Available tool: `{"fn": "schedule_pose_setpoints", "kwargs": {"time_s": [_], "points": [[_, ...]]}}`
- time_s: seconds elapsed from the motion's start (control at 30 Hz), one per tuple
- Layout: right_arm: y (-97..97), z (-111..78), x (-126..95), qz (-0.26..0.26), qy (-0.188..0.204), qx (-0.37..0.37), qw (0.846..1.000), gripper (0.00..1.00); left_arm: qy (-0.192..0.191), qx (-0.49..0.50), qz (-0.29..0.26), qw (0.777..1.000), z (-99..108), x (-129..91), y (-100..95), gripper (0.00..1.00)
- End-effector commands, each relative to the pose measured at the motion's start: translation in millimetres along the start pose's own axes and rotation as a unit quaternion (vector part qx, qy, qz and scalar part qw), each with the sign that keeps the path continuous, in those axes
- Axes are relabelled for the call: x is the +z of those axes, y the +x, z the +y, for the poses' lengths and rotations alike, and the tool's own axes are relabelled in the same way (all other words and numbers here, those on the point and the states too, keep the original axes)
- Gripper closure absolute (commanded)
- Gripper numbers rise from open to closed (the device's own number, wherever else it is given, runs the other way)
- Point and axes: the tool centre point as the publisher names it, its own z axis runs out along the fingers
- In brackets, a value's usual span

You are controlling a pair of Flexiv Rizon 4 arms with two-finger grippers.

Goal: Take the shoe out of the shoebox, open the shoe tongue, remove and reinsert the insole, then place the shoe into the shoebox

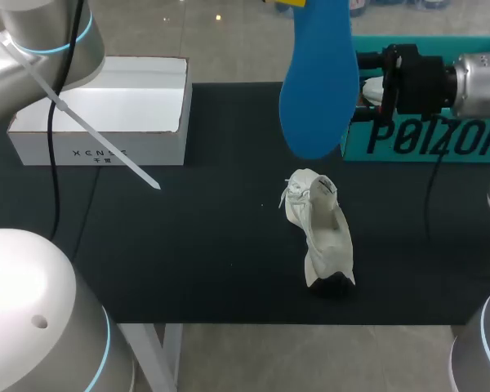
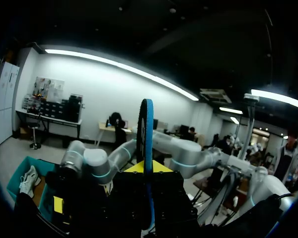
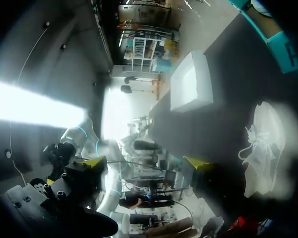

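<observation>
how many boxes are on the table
2. A white box sits at back left; a teal box sits at back right, partly behind the right arm.

blue insole (image 1: 318, 82) hangs above the white shoe (image 1: 320, 233) lying on the dark table (image 1: 188, 245); white box (image 1: 106, 122) left, teal shoebox (image 1: 441, 143) right.

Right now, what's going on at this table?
The left gripper holds the blue insole up in the air over the table. The white shoe lies on the table, outside both boxes. The right gripper is open and empty, near the teal box. The white box stands open on the left.
</observation>
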Motion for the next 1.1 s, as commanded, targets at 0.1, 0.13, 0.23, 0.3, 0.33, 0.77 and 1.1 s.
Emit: {"fn": "schedule_pose_setpoints", "kwargs": {"time_s": [0.1,0.13,0.23,0.3,0.33,0.77,1.1], "points": [[0.1,0.4,1,-0.002,0.000,0.001,1.000,0.00,0.000,0.000,-0.001,1.000,0,0,1.1,1.00],[0.1,0.4,1,-0.002,0.000,0.001,1.000,0.00,0.000,0.000,-0.001,1.000,0,0,1.1,1.00],[0.1,0.4,1,-0.002,0.000,0.001,1.000,0.00,-0.049,0.065,-0.031,0.996,1,1,10.3,1.00],[0.1,0.4,1,-0.002,0.000,0.001,1.000,0.00,-0.100,0.107,-0.041,0.988,5,5,18.7,1.00],[0.1,0.4,1,-0.002,0.000,0.001,1.000,0.00,-0.120,0.126,-0.052,0.983,8,6,23.5,1.00],[0.1,0.4,1,-0.002,0.000,0.001,1.000,0.00,-0.182,0.238,-0.097,0.949,81,17,54.0,1.00],[0.1,0.4,1,-0.002,0.000,0.001,1.000,0.00,-0.151,0.282,-0.091,0.943,124,27,42.0,1.00]]}}
